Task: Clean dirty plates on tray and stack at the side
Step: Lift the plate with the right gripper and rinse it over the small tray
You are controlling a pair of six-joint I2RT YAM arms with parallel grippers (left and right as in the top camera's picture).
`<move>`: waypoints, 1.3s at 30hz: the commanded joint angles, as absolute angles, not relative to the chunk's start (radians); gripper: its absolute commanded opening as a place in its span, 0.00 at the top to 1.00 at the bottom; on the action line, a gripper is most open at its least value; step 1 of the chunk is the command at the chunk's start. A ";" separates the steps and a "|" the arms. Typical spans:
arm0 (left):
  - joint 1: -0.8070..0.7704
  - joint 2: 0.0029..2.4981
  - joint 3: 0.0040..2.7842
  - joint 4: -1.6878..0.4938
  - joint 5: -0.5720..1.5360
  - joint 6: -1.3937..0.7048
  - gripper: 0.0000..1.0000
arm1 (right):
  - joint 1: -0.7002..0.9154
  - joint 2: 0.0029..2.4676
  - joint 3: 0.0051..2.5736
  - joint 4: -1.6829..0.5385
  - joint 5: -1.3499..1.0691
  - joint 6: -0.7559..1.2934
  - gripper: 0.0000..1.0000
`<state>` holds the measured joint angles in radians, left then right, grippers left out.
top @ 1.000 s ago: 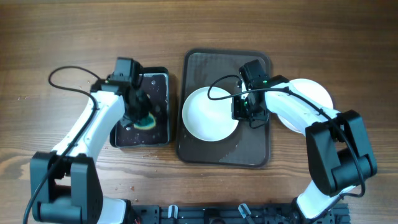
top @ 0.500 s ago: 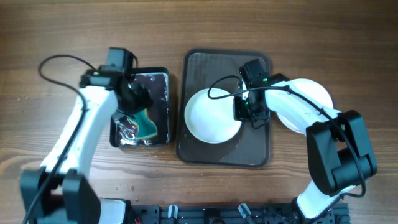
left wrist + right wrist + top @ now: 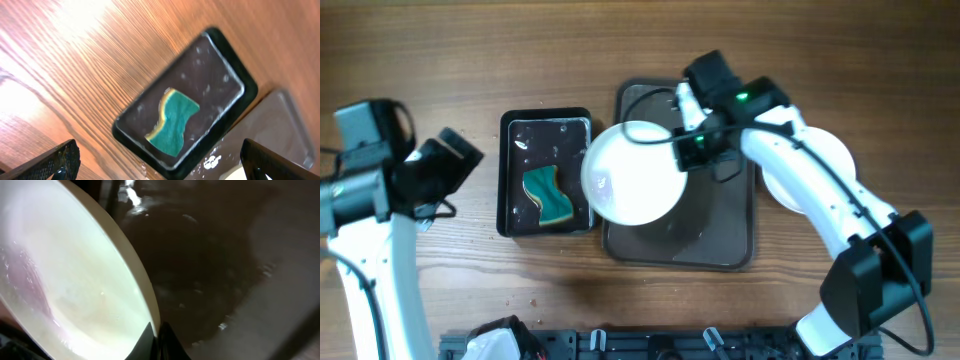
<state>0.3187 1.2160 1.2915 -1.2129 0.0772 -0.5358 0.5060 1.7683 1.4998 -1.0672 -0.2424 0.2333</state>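
My right gripper (image 3: 686, 150) is shut on the rim of a white plate (image 3: 632, 172) and holds it tilted above the left side of the brown tray (image 3: 725, 245). The right wrist view shows its jaws pinching the plate (image 3: 65, 280) edge, with the right gripper (image 3: 157, 342) over the wet tray (image 3: 225, 245). A green and yellow sponge (image 3: 548, 195) lies in the black basin (image 3: 510, 225). Well left of the basin and apart from it, my left gripper (image 3: 458, 156) stands open and empty. From above, the left gripper (image 3: 162, 162) looks down on the sponge (image 3: 172, 122).
White plates (image 3: 825, 150) sit stacked on the wood to the right of the tray, partly hidden by my right arm. The black basin (image 3: 235, 85) holds water drops and lies close to the tray's left edge (image 3: 282, 125). Bare wooden table surrounds everything.
My left gripper let go of the sponge, opened wide and drew back up and to the left. My right gripper lifted the plate off the tray and carried it left toward the basin.
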 commanded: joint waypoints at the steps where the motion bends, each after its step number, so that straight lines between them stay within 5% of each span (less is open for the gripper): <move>1: 0.367 1.180 1.303 -1.214 0.100 -0.531 0.00 | 0.618 1.758 1.528 -0.996 -0.239 0.271 0.96; 10: 0.371 1.180 1.303 -1.232 0.100 -0.531 0.00 | 0.744 1.905 1.660 -0.847 -0.177 0.291 0.96; 17: 0.371 1.180 1.303 -1.232 0.100 -0.531 0.00 | 0.828 1.932 1.678 -0.537 0.319 0.139 0.96; 26: 0.371 1.180 1.303 -1.232 0.100 -0.531 0.00 | 0.985 1.932 1.678 -0.429 0.836 -0.081 0.96; 39: 0.371 1.180 1.303 -1.232 0.100 -0.531 0.00 | 1.136 1.928 1.677 -0.329 1.148 -0.260 0.96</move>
